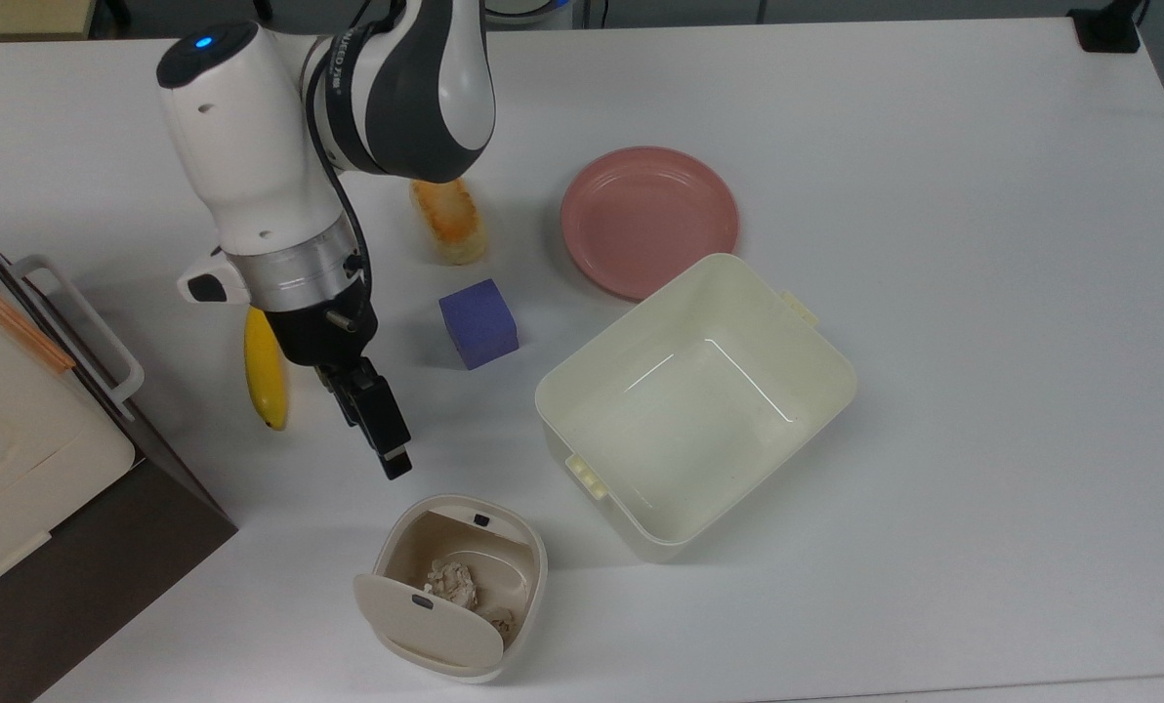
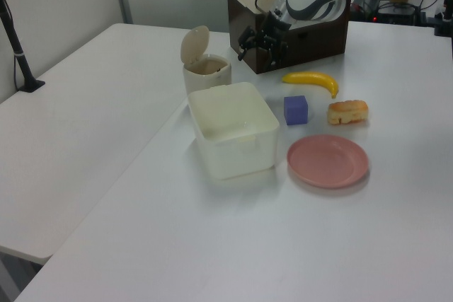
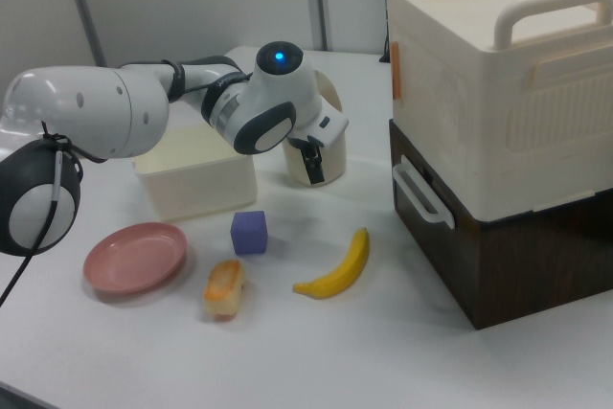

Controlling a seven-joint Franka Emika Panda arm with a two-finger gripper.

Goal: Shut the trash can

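Observation:
The trash can (image 1: 457,584) is a small cream bin near the front edge of the table in the top view. Its hinged lid (image 1: 428,631) stands open, and crumpled paper lies inside on the tan bottom. In the left view the trash can (image 2: 207,73) has its lid (image 2: 194,44) upright. My gripper (image 1: 394,459) hangs a short way behind the bin's rim, on the side away from the lid, and touches nothing. The gripper (image 2: 258,42) sits to the right of the bin in the left view. In the right view the gripper (image 3: 314,168) is in front of the bin.
A larger lidless cream tub (image 1: 699,410) stands to the right of the bin in the top view. A purple cube (image 1: 478,322), a banana (image 1: 265,376), a bread piece (image 1: 448,220) and a pink plate (image 1: 648,220) lie behind. A brown-and-cream box (image 1: 16,469) stands at the left.

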